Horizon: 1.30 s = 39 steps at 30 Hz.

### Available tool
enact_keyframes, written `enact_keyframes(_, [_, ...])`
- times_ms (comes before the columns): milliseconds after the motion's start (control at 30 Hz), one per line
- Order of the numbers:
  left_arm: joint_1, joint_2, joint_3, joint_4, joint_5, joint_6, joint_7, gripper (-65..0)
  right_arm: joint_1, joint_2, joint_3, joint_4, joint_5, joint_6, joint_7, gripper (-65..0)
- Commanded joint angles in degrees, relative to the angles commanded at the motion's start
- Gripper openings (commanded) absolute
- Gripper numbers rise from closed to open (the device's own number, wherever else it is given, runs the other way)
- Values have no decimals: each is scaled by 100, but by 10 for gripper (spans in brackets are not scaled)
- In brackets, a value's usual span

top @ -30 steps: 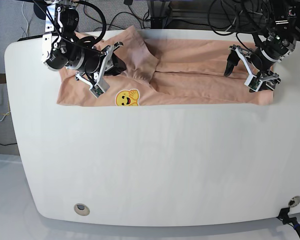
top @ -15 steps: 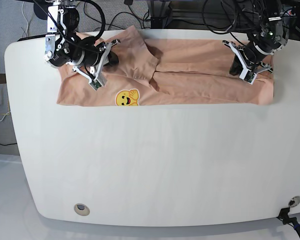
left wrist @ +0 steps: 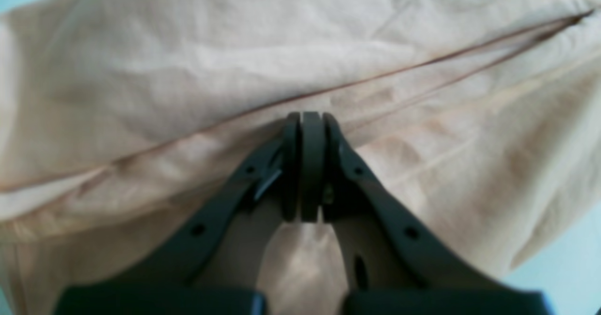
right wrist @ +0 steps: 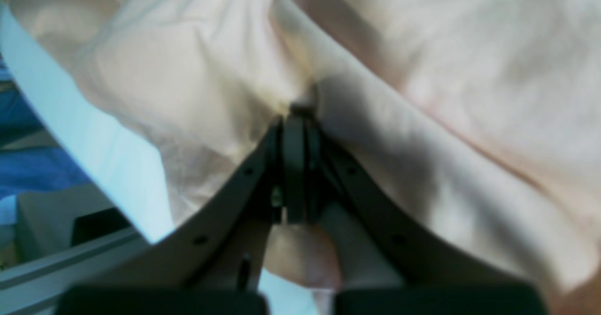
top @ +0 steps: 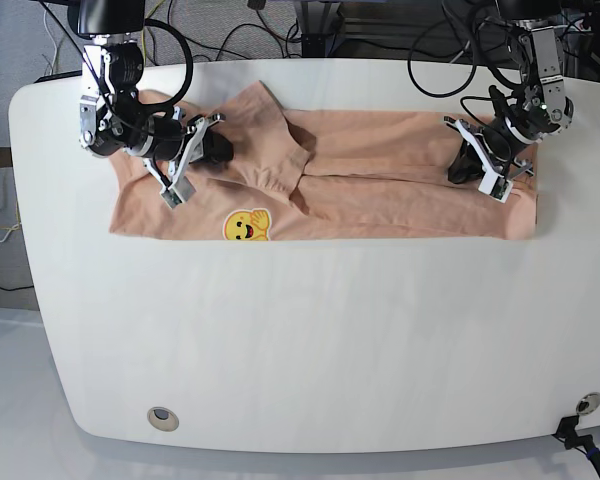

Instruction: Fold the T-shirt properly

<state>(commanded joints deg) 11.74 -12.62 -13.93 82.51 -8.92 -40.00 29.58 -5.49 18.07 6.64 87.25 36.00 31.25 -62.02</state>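
Since a second ago we have brought both grippers lower onto the T-shirt (top: 380,165), which lies along the table's (top: 310,330) far edge. Our left gripper (left wrist: 304,120) and right gripper (right wrist: 295,113) each pinch a fold of cloth, fingers pressed together.

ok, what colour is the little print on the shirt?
Yellow: a smiley face on the peach T-shirt, clearest in the base view.
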Motion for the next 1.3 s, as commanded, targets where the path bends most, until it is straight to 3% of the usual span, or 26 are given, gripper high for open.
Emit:
enact_keyframes(200, [-255, 0, 18, -18, 0, 0, 0, -650, 202, 18, -9, -18, 0, 0, 0, -650])
enact_keyframes(367, [-334, -141, -35, 624, -26, 0, 35, -650, 220, 0, -9, -18, 0, 0, 0, -650])
enact_keyframes(500, [-369, -211, -484, 993, -44, 0, 466, -650, 220, 0, -9, -18, 0, 0, 0, -650])
enact_keyframes(633, [-369, -211, -1345, 1152, -545, 0, 721, -310, 220, 0, -9, -18, 0, 0, 0, -650])
enact_keyframes(700, [-369, -264, -1776, 1108, -976, 0, 1002, -199, 220, 0, -9, -18, 0, 0, 0, -650])
enact_keyframes(733, [-369, -360, -1978, 1099, -1204, 0, 1169, -181, 220, 0, -9, -18, 0, 0, 0, -650])
enact_keyframes(900, [-369, -703, -2356, 624, -2365, 0, 1644, -181, 220, -18, -9, -18, 0, 0, 0, -650])
enact_keyframes(1000, [-369, -862, -2400, 211, -2796, 0, 1776, -179, 220, -18, -9, -18, 0, 0, 0, -650])
enact_keyframes(1300, [-369, -905, -1969, -202, -2971, 0, 1776, -174, 220, -18, -9, -18, 0, 0, 0, -650])
